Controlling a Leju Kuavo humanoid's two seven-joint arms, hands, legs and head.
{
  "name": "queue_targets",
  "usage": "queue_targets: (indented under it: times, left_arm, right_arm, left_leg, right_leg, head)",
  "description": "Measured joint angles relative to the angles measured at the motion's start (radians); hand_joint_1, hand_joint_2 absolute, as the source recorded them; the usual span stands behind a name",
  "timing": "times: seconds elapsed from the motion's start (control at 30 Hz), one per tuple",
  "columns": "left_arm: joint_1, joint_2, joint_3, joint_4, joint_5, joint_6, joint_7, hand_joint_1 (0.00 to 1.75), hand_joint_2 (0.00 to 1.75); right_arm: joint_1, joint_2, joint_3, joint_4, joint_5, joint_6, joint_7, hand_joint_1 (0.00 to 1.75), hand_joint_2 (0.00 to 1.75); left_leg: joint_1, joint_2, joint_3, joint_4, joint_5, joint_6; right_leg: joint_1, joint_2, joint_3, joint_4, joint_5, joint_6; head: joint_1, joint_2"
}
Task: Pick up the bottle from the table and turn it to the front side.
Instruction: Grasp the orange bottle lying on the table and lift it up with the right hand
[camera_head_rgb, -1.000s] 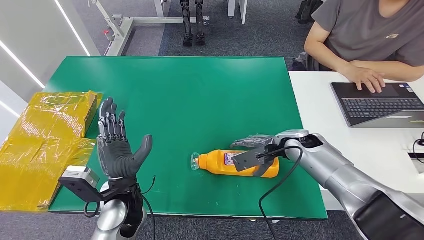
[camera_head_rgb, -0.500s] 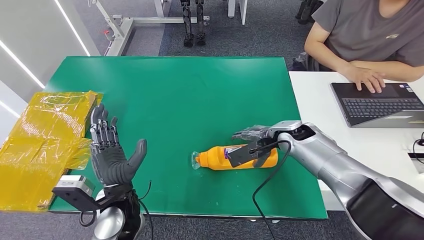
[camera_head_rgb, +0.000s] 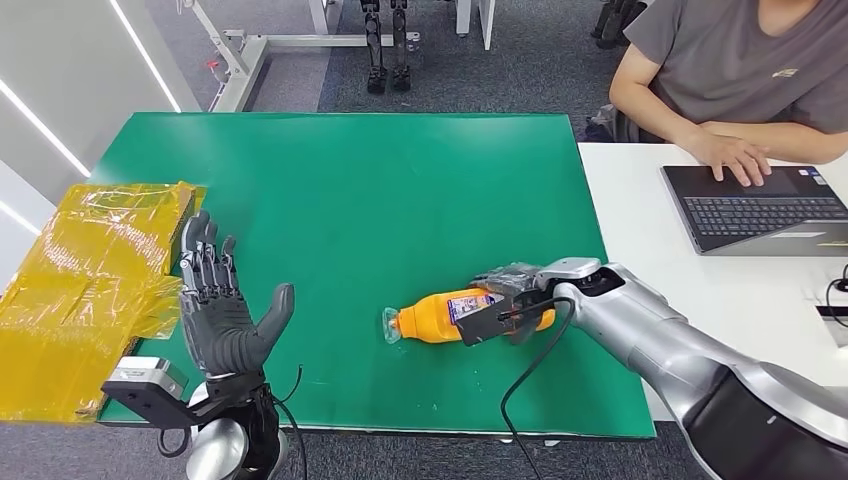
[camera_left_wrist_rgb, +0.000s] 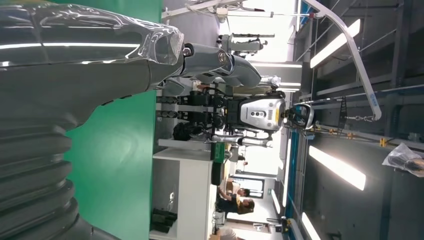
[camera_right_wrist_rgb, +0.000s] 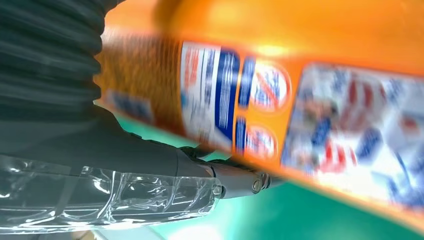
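An orange bottle lies on its side toward the near right of a green table, its clear cap pointing left and its printed label turned partly upward. The robot's right hand is over the bottle's base end, fingers open, not yet gripping it; the right wrist view shows the blurred label pressed close against the hand's grey thumb. Whether the bottle is clear of the table surface cannot be told. A black cable loops from the right wrist down over the near table edge. At the near left, the left hand stands upright with palm open and fingers spread, holding nothing. Yellow plastic-wrapped packages lie beside it at the table's left edge. On a white desk to the right, a seated person rests a hand on a laptop.
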Motion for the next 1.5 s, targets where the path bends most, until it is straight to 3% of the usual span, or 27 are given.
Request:
queue_targets:
  times: [0.1, 0.27, 0.33, 0.37, 0.4, 0.47, 0.5, 0.53, 1.03, 1.3, 1.5]
  left_arm:
    - [0.003, 0.000, 0.000, 0.000, -0.003, -0.005, 0.000, 0.00, 1.75]
    - [0.031, 0.001, 0.002, -0.015, -0.006, -0.005, 0.000, 0.00, 1.75]
    - [0.036, 0.002, 0.003, -0.020, -0.005, -0.005, 0.000, 0.00, 1.75]
    - [0.036, 0.003, 0.003, -0.021, -0.005, -0.005, 0.000, 0.00, 1.75]
    - [0.036, 0.003, 0.003, -0.022, -0.004, -0.005, 0.000, 0.00, 1.75]
    - [0.036, 0.003, 0.003, -0.023, -0.002, -0.005, 0.000, 0.00, 1.75]
    - [0.036, 0.003, 0.003, -0.023, -0.001, -0.005, 0.000, 0.00, 1.75]
    - [0.036, 0.003, 0.003, -0.023, -0.001, -0.005, 0.000, 0.00, 1.75]
    - [0.053, 0.003, 0.003, -0.026, -0.016, -0.018, 0.000, 0.00, 1.75]
    - [0.068, -0.002, 0.009, -0.043, -0.032, -0.012, 0.000, 0.00, 1.75]
    - [0.061, -0.012, 0.009, -0.043, -0.029, -0.019, 0.000, 0.00, 1.75]
  right_arm:
    - [0.024, -0.011, 0.000, 0.005, -0.006, -0.041, -0.002, 0.00, 1.75]
    - [0.095, -0.029, -0.043, -0.005, -0.012, -0.231, 0.015, 0.00, 1.75]
    - [0.119, -0.035, -0.069, -0.016, 0.000, -0.266, 0.024, 0.00, 1.75]
    - [0.130, -0.037, -0.081, -0.022, 0.007, -0.276, 0.028, 0.10, 1.75]
    - [0.139, -0.039, -0.094, -0.029, 0.015, -0.283, 0.031, 0.45, 1.75]
    - [0.156, -0.042, -0.116, -0.042, 0.029, -0.294, 0.032, 1.31, 1.75]
    - [0.163, -0.043, -0.125, -0.049, 0.036, -0.300, 0.033, 1.64, 1.75]
    - [0.170, -0.045, -0.133, -0.055, 0.042, -0.305, 0.033, 1.74, 1.75]
    - [0.292, -0.059, -0.288, -0.172, 0.068, -0.453, 0.034, 1.75, 1.75]
    - [0.435, -0.020, -0.484, -0.345, 0.072, -0.738, -0.016, 1.75, 1.75]
    - [0.534, 0.038, -0.632, -0.492, 0.019, -0.943, -0.197, 1.75, 1.75]
  left_leg:
    - [0.000, 0.000, 0.001, 0.000, 0.000, 0.000]
    - [0.000, 0.001, 0.004, 0.000, -0.001, 0.000]
    - [0.000, 0.001, 0.006, -0.001, -0.001, 0.000]
    - [0.000, 0.001, 0.007, -0.001, -0.001, 0.000]
    - [0.000, 0.001, 0.008, -0.001, -0.001, 0.000]
    - [0.000, 0.001, 0.011, -0.001, -0.001, 0.000]
    - [0.000, 0.001, 0.011, -0.001, -0.001, 0.000]
    - [0.000, 0.001, 0.012, -0.001, -0.001, 0.000]
    - [0.000, 0.001, 0.013, -0.001, -0.001, 0.001]
    - [0.000, 0.000, 0.008, -0.001, -0.001, 0.001]
    - [0.000, 0.000, 0.007, -0.001, -0.001, 0.001]
  right_leg:
    - [0.000, 0.001, 0.000, 0.000, 0.000, 0.000]
    - [0.000, 0.001, 0.003, -0.001, 0.000, 0.000]
    - [0.000, 0.001, 0.005, -0.001, -0.001, 0.000]
    - [0.000, 0.001, 0.006, -0.001, -0.001, 0.000]
    - [0.000, 0.001, 0.008, -0.001, -0.001, 0.000]
    - [0.000, 0.001, 0.010, -0.001, -0.001, 0.001]
    - [0.000, 0.001, 0.011, -0.001, -0.001, 0.001]
    - [0.000, 0.001, 0.012, -0.001, -0.001, 0.001]
    - [0.000, 0.001, 0.014, -0.002, -0.001, 0.001]
    - [0.000, 0.000, 0.009, -0.001, -0.001, 0.001]
    - [0.000, 0.000, 0.008, -0.001, -0.001, 0.001]
  head:
    - [0.000, 0.000]
    - [0.000, 0.000]
    - [0.000, 0.000]
    - [0.000, 0.000]
    - [0.000, 0.000]
    - [0.000, 0.000]
    - [0.000, 0.000]
    - [0.000, 0.000]
    - [0.000, 0.000]
    - [0.000, 0.000]
    - [0.000, 0.000]
